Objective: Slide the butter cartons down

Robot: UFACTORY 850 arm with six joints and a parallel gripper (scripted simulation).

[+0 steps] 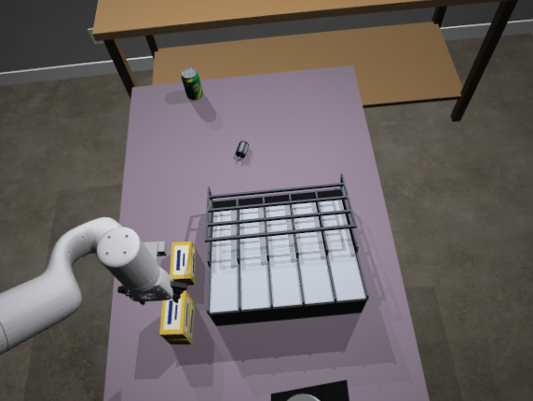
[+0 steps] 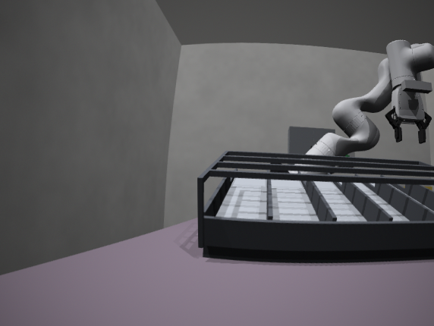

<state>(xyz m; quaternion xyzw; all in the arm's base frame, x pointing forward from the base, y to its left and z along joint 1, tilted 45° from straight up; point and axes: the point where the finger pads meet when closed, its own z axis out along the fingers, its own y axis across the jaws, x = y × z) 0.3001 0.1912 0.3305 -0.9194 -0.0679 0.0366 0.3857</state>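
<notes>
The dark shelf (image 1: 284, 252) with five sloped lanes stands in the middle of the purple table, and all its lanes look empty; it also shows in the exterior view (image 2: 322, 197). Two yellow butter cartons lie on the table left of the shelf, one farther back (image 1: 183, 262) and one nearer (image 1: 177, 317). I cannot see a third carton. My gripper (image 1: 163, 293) hangs above the gap between the two cartons, mostly hidden by the wrist. In the exterior view the gripper (image 2: 410, 134) is well above shelf height, open and empty.
A green can (image 1: 192, 84) stands at the far left of the table. A small grey cylinder (image 1: 242, 149) lies behind the shelf. A wooden table (image 1: 298, 28) stands beyond the purple table. A black object (image 1: 309, 392) sits at the near edge.
</notes>
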